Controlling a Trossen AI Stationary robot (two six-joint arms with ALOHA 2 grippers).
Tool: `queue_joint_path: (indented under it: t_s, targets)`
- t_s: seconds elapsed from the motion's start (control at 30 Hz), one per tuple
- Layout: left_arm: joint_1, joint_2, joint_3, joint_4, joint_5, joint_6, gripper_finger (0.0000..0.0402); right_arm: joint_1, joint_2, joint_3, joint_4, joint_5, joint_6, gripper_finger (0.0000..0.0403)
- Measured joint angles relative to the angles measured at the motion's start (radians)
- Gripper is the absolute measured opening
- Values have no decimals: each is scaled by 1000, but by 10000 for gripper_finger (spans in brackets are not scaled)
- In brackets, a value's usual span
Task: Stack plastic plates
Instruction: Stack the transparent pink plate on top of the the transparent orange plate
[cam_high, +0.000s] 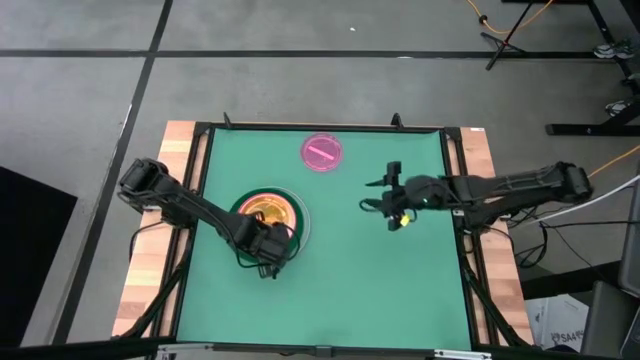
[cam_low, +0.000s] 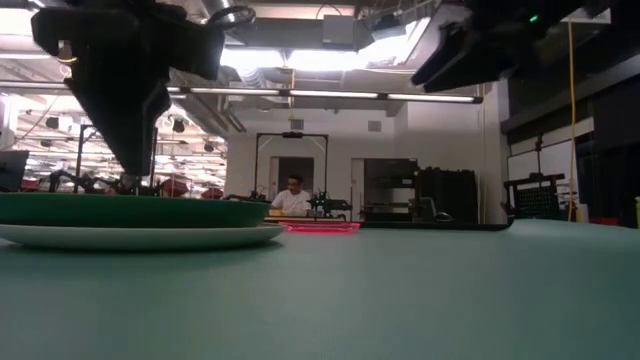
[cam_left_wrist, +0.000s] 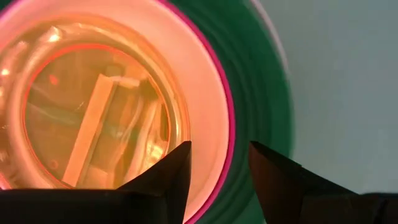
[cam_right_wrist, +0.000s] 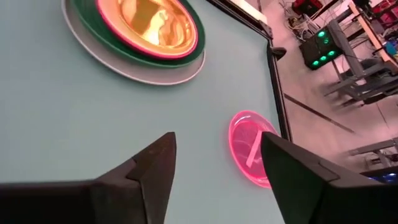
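We find the stack (cam_high: 268, 212) nearly complete on the table's (cam_high: 340, 290) left half; one pink plate (cam_high: 322, 152) remains near the far edge. The left gripper (cam_left_wrist: 219, 163) hovers over the stack, parted and empty; the right gripper (cam_right_wrist: 217, 163) stands wide, empty.

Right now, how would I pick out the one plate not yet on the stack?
Start from the green table mat and look to its far edge, away from the stack of plates under the left gripper. There a small pink plate lies flat and alone. It is translucent bright pink, touching nothing, while every other plate is nested in the stack.
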Motion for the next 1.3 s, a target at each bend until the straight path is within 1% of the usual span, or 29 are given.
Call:
queue_joint_path:
  t_s: [0.27, 0.43, 0.67, 0.87, 1.03, 1.2, 1.3]
  targets:
    - [-1, -88, 0, 14, -18, -19, 153, -187, 157, 0, 171, -200, -73, 229]
    - [-1, -125, 0, 16, -19, -22, 153, -280, 263, 30, 216, -300, -106, 229]
    - [-1, -136, 0, 26, -22, -23, 153, -365, 420, 145, 215, -368, -143, 229]
    - [-1, -136, 0, 39, -23, -23, 153, -405, 549, 259, 209, -410, -145, 229]
    - [-1, -136, 0, 45, -24, -22, 153, -414, 647, 341, 197, -410, -154, 229]
    - [-1, -136, 0, 50, -25, -22, 153, -415, 726, 409, 181, -435, -158, 229]
    - [-1, -136, 0, 54, -25, -22, 153, -415, 767, 444, 136, -434, -158, 229]
